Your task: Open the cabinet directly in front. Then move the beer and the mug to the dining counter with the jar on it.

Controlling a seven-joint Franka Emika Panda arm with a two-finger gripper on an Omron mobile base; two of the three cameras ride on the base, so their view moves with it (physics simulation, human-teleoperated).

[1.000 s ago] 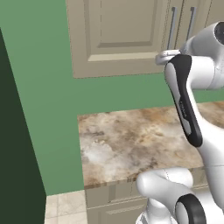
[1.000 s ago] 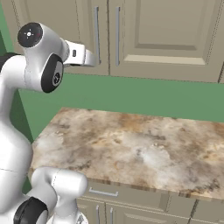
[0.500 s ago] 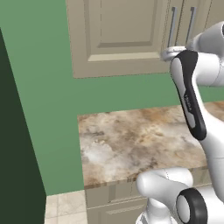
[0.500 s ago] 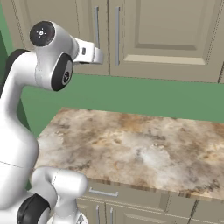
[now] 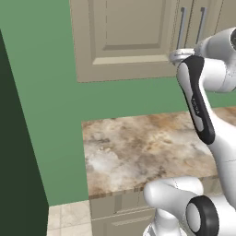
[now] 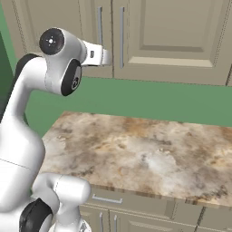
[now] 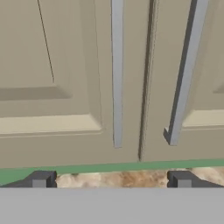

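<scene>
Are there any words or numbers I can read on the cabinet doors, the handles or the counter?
None: no words, labels, numbers or signs can be read here. The cabinet doors are plain beige, the handles plain grey, and the worktop bears only its marble pattern.

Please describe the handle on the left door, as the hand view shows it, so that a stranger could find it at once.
On the beige cabinet above the marble worktop, two doors meet at a dark seam. The left handle is the grey vertical bar just left of that seam; its twin is right of it.
</scene>
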